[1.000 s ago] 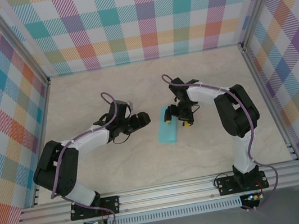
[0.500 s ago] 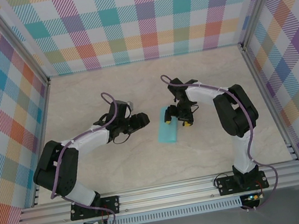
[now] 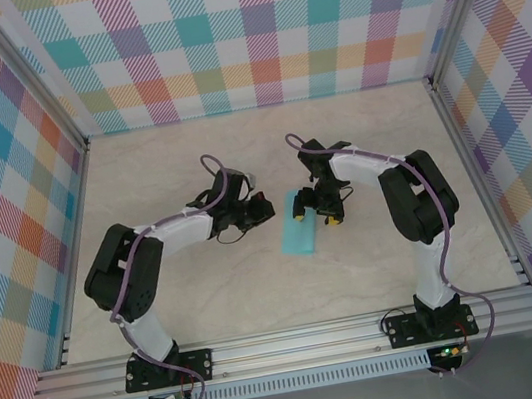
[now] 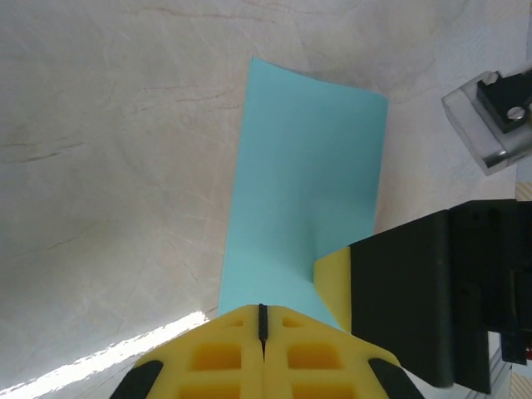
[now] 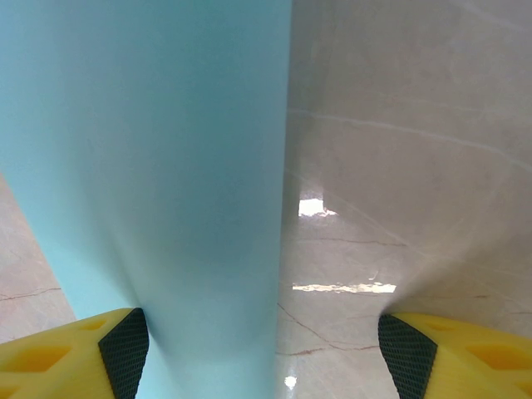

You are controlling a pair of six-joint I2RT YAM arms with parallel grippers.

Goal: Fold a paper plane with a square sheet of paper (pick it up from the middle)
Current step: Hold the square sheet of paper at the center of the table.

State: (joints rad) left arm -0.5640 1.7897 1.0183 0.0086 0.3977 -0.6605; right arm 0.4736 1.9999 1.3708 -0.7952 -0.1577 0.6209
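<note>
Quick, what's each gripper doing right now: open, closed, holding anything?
Left gripper: shut, fingers pressed together, nothing visibly held.
Right gripper: open, fingers wide apart over the rectangular sheet of paper, not clamping it.

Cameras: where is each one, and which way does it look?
Top: above and behind, looking down on table, both arms, left gripper, right gripper, paper.
Left wrist: on the left arm, looks past its shut yellow fingers over the paper.
Right wrist: on the right arm, looks between its open yellow fingers at the paper.
All three share the paper.
</note>
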